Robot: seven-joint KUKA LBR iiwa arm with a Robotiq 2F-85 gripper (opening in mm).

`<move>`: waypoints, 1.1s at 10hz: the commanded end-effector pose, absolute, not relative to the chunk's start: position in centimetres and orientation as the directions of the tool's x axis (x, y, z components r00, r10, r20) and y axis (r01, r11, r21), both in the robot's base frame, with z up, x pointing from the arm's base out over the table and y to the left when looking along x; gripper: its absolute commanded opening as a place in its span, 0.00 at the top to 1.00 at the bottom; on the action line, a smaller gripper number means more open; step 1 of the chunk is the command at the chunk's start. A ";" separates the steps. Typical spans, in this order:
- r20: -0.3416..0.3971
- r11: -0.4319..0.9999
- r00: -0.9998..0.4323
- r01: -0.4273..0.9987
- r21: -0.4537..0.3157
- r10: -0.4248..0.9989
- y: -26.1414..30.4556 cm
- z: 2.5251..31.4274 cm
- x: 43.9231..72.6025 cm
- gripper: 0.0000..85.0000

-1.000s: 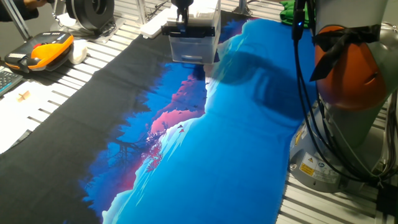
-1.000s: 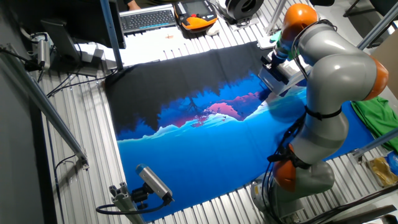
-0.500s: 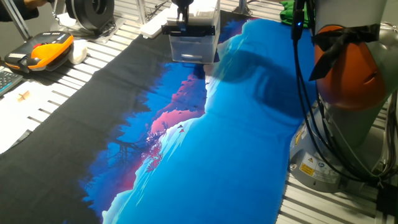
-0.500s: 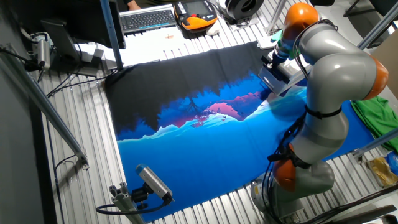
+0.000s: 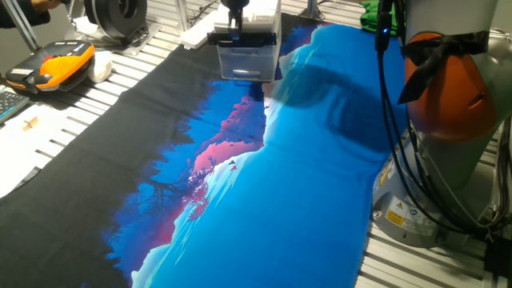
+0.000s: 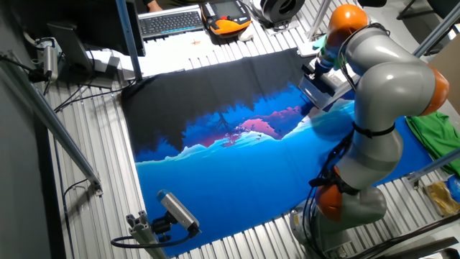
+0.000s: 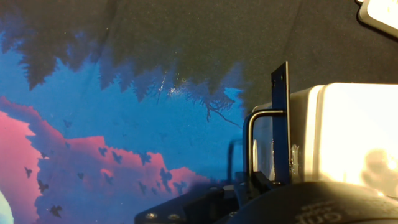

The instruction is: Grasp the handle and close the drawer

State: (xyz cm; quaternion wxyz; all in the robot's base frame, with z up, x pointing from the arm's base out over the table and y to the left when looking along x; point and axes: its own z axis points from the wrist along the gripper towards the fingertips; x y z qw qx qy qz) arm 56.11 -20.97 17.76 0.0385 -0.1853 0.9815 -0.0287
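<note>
The small white-translucent cabinet (image 5: 248,62) stands at the far end of the printed mat. Its top white drawer (image 5: 261,22) has the dark handle (image 5: 242,38) across its front. My gripper (image 5: 234,22) comes down from above onto the left part of that bar. In the hand view the handle (image 7: 281,124) stands as a black strip with a thin wire loop against the white drawer (image 7: 348,130). Its lower end runs into my gripper (image 7: 258,184), which looks shut on it. In the other fixed view the arm partly hides the cabinet (image 6: 315,92).
A blue, pink and black printed mat (image 5: 280,184) covers the table. An orange-black device (image 5: 56,64) lies at the far left. A keyboard (image 6: 169,21) lies beyond the mat. A green cloth (image 6: 431,137) lies to the right. The robot base (image 5: 410,222) stands beside the mat.
</note>
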 end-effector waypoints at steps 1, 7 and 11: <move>-0.062 0.929 -0.928 -0.364 -0.070 -0.368 -21.1 17.8 56.1 1.00; -0.058 0.921 -0.921 -0.380 -0.089 -0.385 -21.5 17.7 56.2 1.00; -0.054 0.917 -0.918 -0.386 -0.105 -0.393 -21.6 17.8 56.2 1.00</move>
